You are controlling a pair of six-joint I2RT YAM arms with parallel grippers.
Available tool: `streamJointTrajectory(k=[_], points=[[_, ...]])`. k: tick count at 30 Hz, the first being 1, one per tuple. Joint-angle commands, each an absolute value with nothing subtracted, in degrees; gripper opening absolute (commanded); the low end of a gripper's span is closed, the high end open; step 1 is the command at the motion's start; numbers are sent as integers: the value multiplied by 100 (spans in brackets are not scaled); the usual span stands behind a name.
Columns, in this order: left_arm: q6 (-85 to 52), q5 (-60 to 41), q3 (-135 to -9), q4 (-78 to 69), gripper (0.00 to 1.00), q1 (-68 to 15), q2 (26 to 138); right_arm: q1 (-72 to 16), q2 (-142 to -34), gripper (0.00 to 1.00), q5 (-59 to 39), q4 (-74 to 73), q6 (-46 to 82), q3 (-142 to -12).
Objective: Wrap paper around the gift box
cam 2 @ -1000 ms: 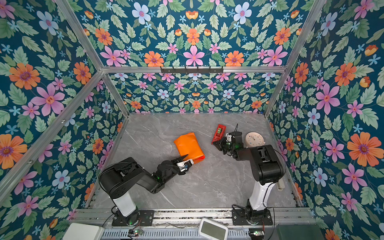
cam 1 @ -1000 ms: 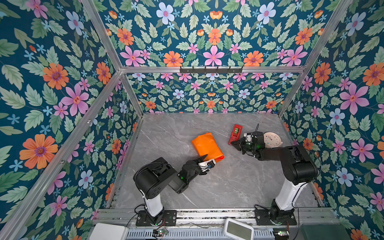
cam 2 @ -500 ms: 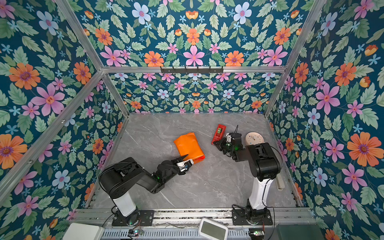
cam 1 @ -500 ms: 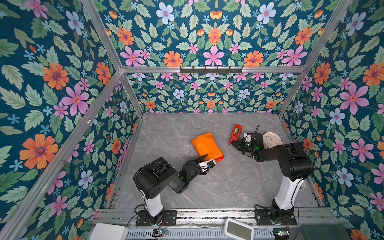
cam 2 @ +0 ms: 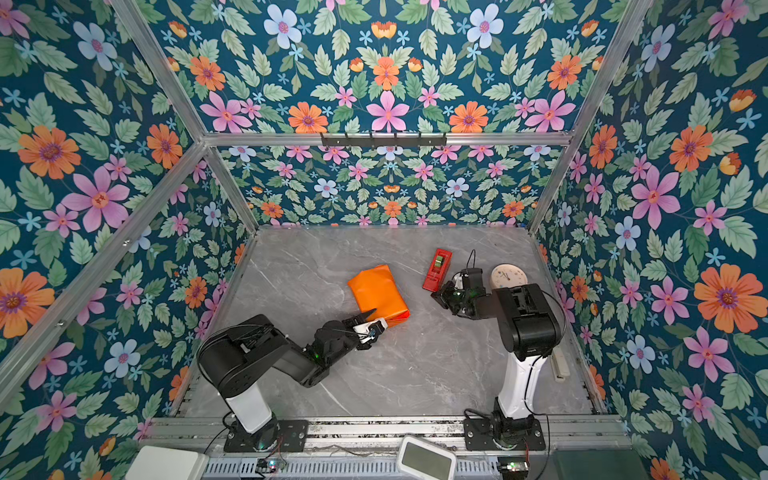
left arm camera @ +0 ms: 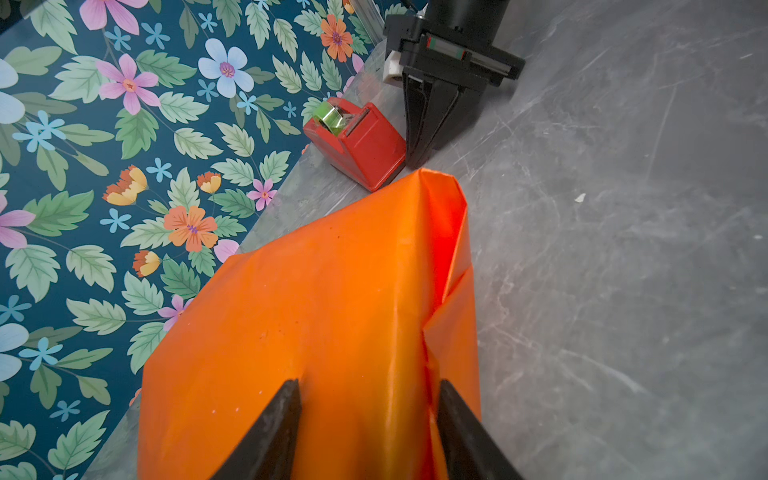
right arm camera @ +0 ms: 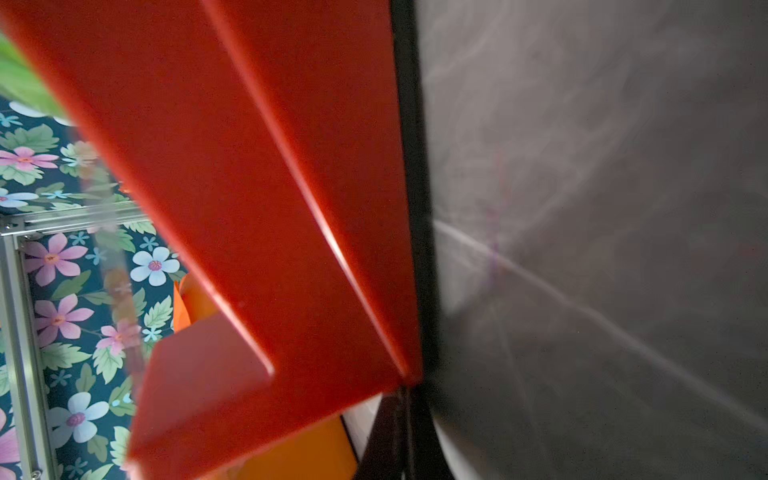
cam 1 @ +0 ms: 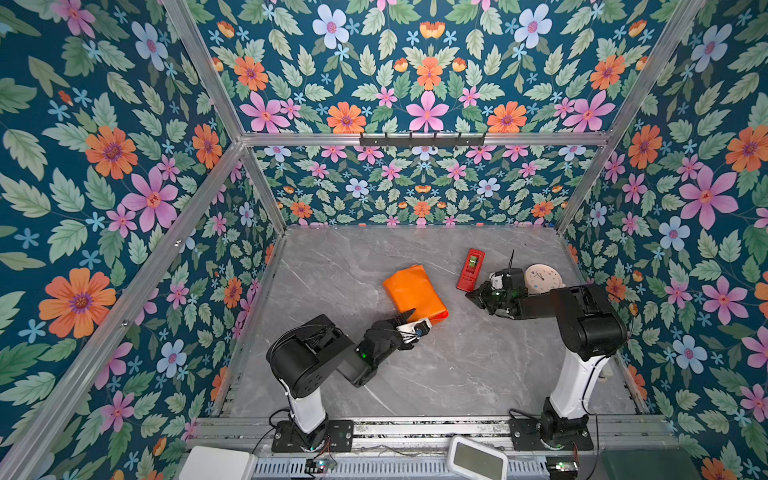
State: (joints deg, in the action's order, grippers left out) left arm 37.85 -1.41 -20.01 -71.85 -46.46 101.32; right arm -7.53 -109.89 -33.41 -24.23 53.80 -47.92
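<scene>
The paper [cam 1: 413,293] lies near the middle of the grey marble tabletop [cam 1: 457,365], orange face out, folded into a slanted oblong parcel; no gift box shows, so whether it is inside cannot be told. In the left wrist view a loose fold gapes along one side of the paper [left arm camera: 332,311]. The left gripper [cam 1: 415,319] sits at the parcel's near end, its jaws partly apart and astride the paper; whether they pinch it I cannot tell. To the right of the parcel stands a red tape dispenser [cam 1: 471,269] holding a green roll [left arm camera: 330,116]. The right gripper [cam 1: 468,296] lies low just beside the dispenser's near end, jaws closed together. A round pale disc [cam 1: 542,279] lies behind it.
</scene>
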Motion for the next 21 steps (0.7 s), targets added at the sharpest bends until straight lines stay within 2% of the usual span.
streamJointTrajectory(k=[1,6,12,15,21], points=[[3718,-290,-1995,-6565,53,-4644,10150,-743,-10769,0,-3586,-2178,4931,-4726],[3716,-283,-1995,-6565,53,-4642,10158,-848,-9653,0,-4169,-1836,4046,-4186],[3724,-281,-2000,-6574,53,-4641,10173,-1702,-8223,0,-4290,-1221,3103,-3504],[3723,-281,-2004,-6567,53,-4643,10169,-2242,-8084,0,-4283,-1531,3059,-3344],[3705,-282,-1986,-6574,53,-4643,10160,-2987,-8735,0,-4130,-1832,2989,-3791]])
